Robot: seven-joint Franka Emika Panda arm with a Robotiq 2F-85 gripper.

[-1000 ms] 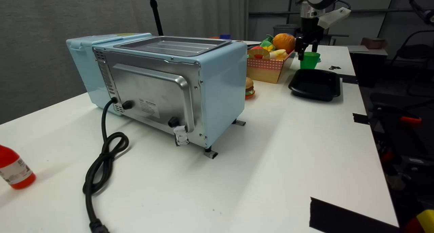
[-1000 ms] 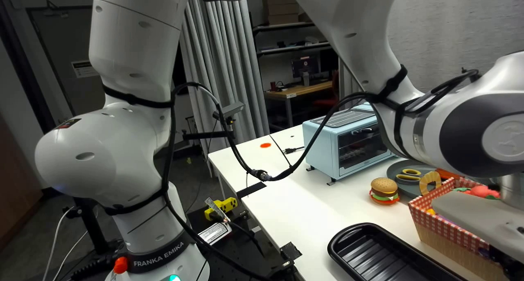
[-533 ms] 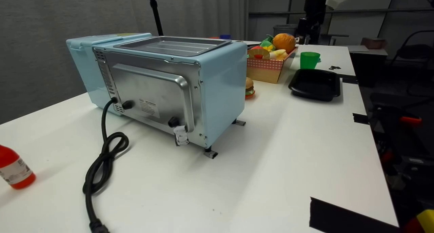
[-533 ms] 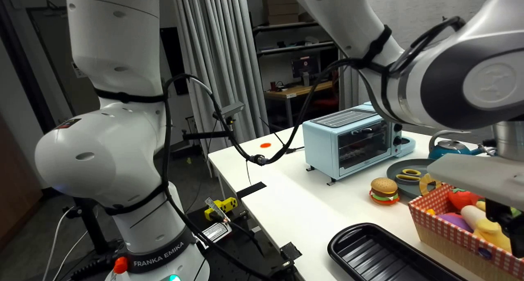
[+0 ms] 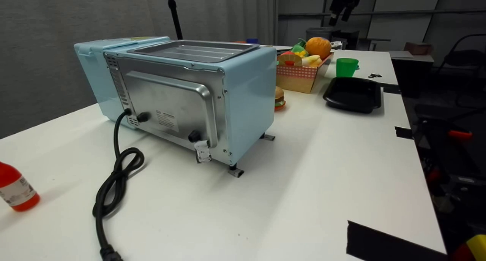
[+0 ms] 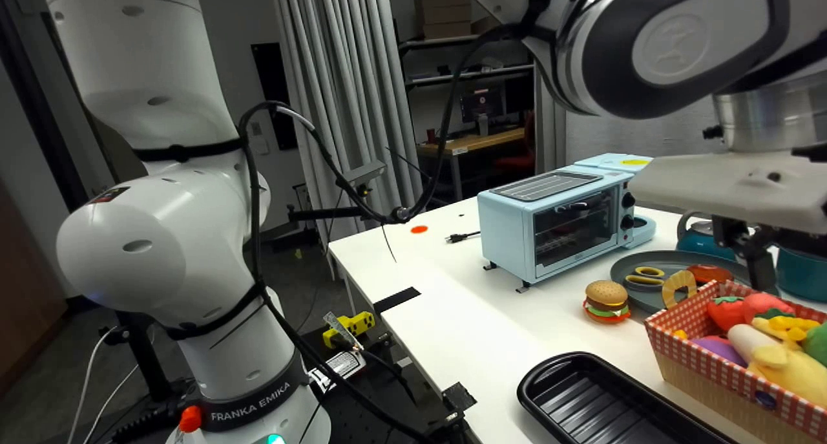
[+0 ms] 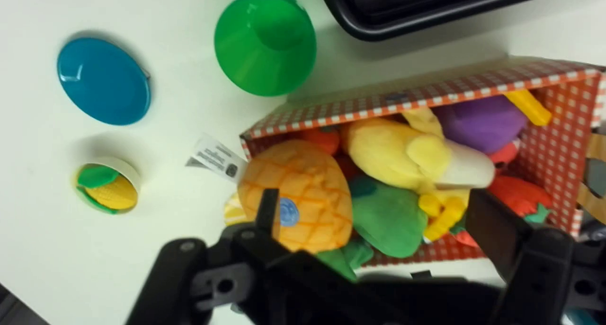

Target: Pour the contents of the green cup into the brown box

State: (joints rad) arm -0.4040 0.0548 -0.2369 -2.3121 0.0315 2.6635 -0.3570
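Currently, toaster oven [image 5: 248,101]: in an exterior view, stands before the brown box [image 5: 294,84], blocking part of it.
Green cup [image 5: 346,68]: upright on the counter [image 5: 334,170], beside the brown box.
Burger [image 6: 606,300]: in an exterior view, between the toaster oven and the brown box.
Black tray [image 6: 601,399]: beside the brown box, apart from it.
Tool [image 7: 378,218]: in the wrist view, fingers spread wide, released, higher than the brown box.
Blue disc [image 7: 104,81] and toy corn [image 7: 116,192]: off the brown box's end that holds an orange plush [image 7: 312,188].
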